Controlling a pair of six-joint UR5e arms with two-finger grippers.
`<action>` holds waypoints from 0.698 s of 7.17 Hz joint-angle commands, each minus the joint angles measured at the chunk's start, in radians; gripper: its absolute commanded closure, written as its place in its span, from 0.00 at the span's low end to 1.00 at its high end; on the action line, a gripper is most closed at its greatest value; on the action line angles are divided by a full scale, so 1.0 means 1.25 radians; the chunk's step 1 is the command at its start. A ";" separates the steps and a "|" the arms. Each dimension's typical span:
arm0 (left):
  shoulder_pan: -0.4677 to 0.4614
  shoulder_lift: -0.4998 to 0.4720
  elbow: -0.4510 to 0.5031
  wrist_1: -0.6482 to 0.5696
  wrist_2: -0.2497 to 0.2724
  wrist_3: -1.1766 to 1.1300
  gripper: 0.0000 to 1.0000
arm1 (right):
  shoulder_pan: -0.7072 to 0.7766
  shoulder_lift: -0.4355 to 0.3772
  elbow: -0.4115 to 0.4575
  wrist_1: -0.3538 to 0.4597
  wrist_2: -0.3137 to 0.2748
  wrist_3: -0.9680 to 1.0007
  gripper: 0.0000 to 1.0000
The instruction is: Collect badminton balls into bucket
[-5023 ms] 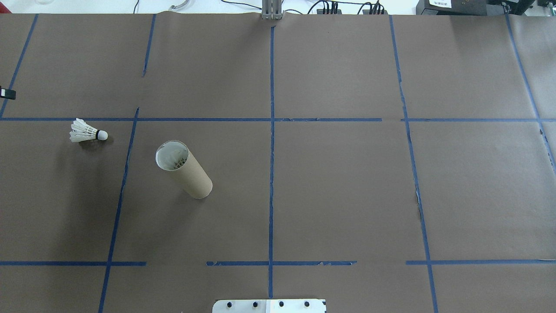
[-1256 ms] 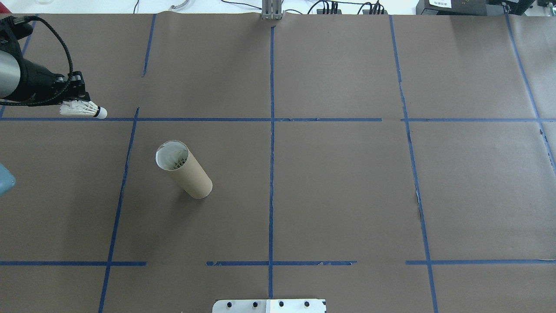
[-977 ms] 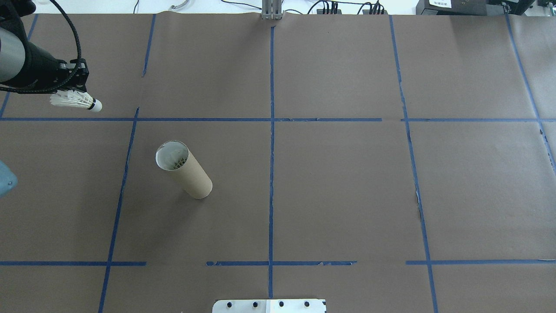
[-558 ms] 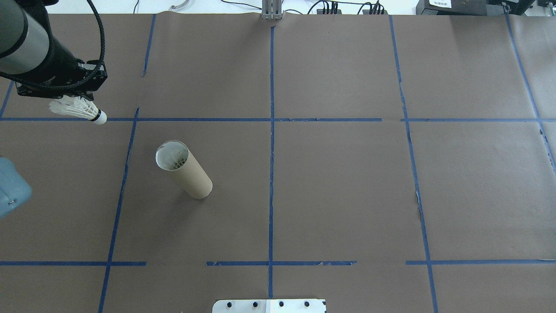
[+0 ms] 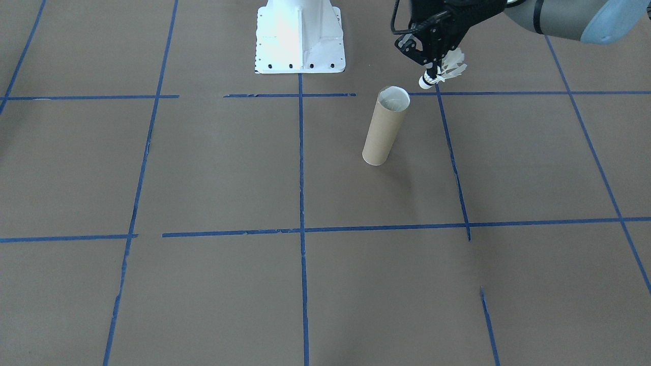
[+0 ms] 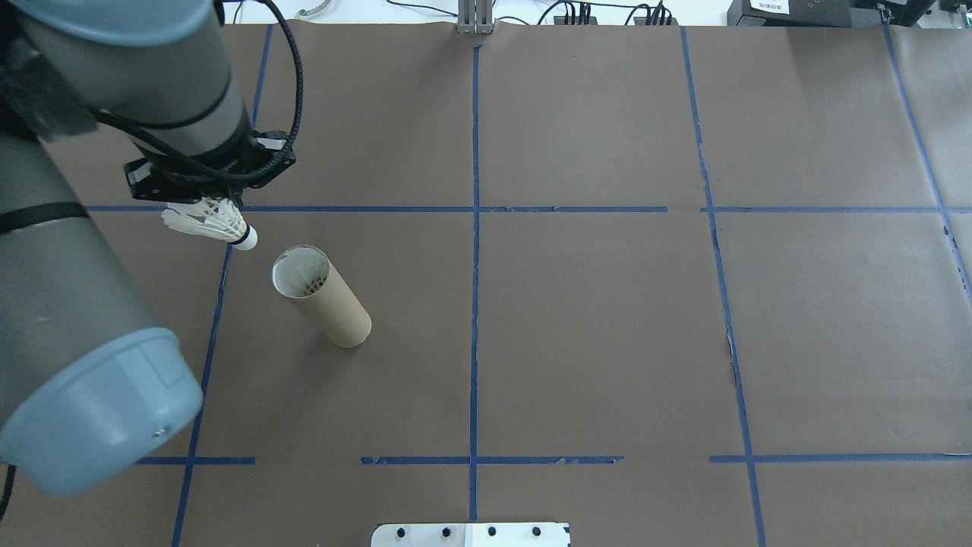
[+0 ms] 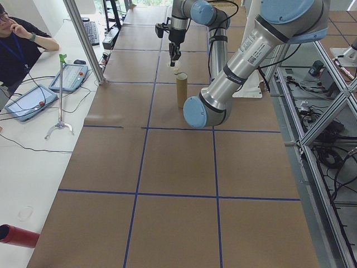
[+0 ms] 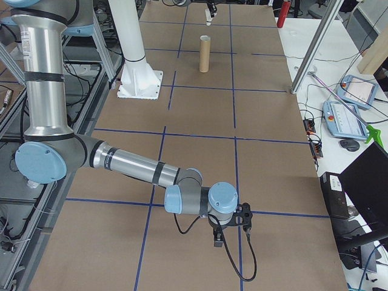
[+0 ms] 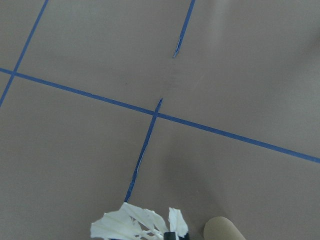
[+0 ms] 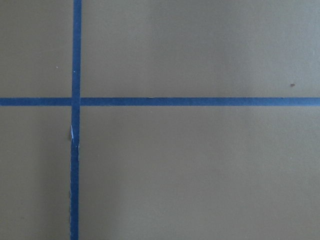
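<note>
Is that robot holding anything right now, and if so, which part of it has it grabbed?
Yes. The left tool holds the shuttlecock by its feathered skirt, with the cork tip free and pointing toward the cardboard tube. The other arm holds nothing visible.

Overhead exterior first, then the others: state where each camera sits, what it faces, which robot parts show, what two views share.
Overhead exterior: behind robot, looking down; left gripper holds white feather shuttlecock beside brown cardboard tube.
Front-facing: opposite, facing white robot base.
Exterior left: table end; left arm near.
Exterior right: other end; right arm near.
Left wrist: downward; feathers, tube's lower end.
Right wrist: downward; blue tape, no robot part.
Shared: overhead and front-facing both show shuttlecock, tube.
</note>
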 commanded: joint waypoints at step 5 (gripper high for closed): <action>0.086 -0.028 0.097 0.001 0.066 -0.110 1.00 | 0.000 0.000 0.000 0.000 0.000 -0.001 0.00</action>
